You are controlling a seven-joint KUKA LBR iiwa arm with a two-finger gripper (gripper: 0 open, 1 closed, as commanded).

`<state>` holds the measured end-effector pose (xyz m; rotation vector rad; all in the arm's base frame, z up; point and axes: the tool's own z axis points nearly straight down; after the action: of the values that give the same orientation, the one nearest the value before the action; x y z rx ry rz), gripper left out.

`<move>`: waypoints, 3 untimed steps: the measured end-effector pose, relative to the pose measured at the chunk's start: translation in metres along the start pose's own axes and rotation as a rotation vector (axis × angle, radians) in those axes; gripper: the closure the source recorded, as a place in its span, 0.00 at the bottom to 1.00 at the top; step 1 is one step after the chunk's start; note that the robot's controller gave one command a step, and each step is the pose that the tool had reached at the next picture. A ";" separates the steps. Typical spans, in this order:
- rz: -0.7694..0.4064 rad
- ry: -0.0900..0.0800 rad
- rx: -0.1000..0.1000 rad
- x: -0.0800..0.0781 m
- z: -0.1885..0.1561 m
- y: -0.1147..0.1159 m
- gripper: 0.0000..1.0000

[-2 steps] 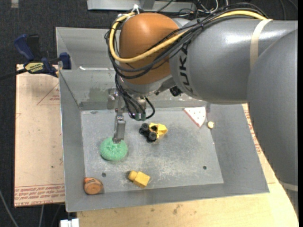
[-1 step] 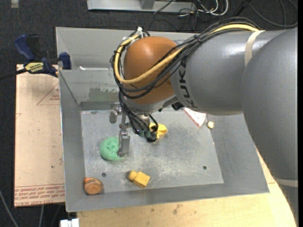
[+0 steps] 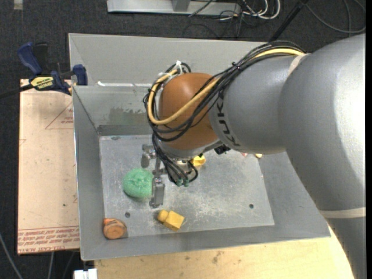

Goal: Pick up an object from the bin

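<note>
orange-brown puck lower left of gripper, apart | green fuzzy ball right against gripper's left side, on bin floor | grip state: cannot tell | yellow block just below-right of gripper

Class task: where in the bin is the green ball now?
The green ball sits in the bin's left half, just left of the gripper; the yellow block lies lower right.

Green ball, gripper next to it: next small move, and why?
Probably nudge the gripper toward the view's left, to centre it over the green ball. It now stands at the ball's right edge, not over its middle. The yellow block and the orange disc lie apart nearer the bin's front, so they should not interfere.
</note>
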<state>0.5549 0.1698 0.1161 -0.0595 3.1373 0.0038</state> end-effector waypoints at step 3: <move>-0.152 0.002 0.000 0.006 0.045 -0.002 0.00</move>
<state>0.5491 0.1677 0.0713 -0.2972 3.1253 0.0039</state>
